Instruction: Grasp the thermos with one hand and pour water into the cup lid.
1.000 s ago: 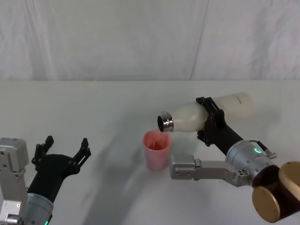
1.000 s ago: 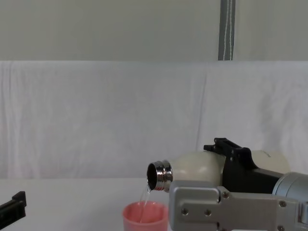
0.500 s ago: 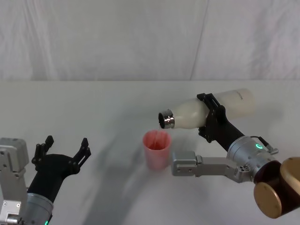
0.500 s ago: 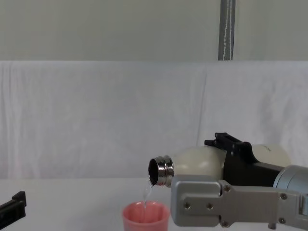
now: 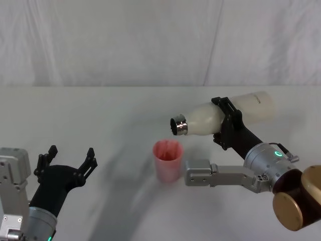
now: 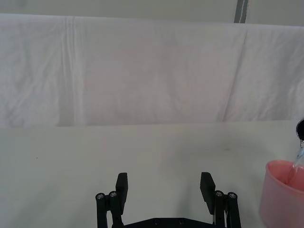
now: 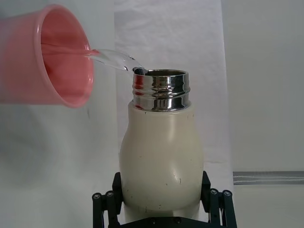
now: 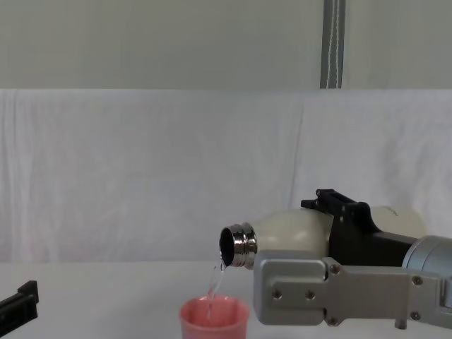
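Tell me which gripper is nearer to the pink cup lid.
The right. The right gripper holds the thermos tipped just above and beside the cup lid, pouring into it. The left gripper sits open, well off to the cup lid's left, touching nothing.

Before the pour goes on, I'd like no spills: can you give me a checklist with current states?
1. Right gripper shut on the thermos: ok.
2. Steel neck above the cup lid: ok.
3. Water stream landing inside the cup lid: ok.
4. Cup lid upright on the table: ok.
5. Fill level versus rim: cannot tell.
6. Left gripper open, parked well away from the cup lid: ok.
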`<action>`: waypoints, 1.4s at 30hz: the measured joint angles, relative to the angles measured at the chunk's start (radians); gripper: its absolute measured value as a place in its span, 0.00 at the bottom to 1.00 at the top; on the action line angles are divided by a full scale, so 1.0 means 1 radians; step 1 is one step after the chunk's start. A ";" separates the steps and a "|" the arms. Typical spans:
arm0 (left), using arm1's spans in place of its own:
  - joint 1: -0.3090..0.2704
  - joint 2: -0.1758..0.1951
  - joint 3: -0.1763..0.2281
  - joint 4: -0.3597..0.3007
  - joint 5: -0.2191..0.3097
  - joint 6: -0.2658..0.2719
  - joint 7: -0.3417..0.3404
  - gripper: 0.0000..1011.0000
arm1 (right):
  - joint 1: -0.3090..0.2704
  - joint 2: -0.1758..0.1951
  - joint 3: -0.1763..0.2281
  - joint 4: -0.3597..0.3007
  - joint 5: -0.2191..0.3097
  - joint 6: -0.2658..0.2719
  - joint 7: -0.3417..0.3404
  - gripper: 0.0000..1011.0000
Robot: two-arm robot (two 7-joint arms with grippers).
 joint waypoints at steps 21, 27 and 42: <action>0.000 0.000 0.000 0.000 0.000 0.000 0.000 0.99 | 0.000 0.005 0.006 -0.006 0.006 0.000 0.001 0.94; 0.000 0.000 0.000 0.000 0.000 0.000 0.000 0.99 | -0.008 -0.002 0.018 -0.010 0.030 0.000 0.001 0.94; 0.000 0.000 0.000 0.000 0.000 0.000 0.000 0.99 | -0.063 -0.037 0.083 -0.050 0.164 -0.025 0.003 0.94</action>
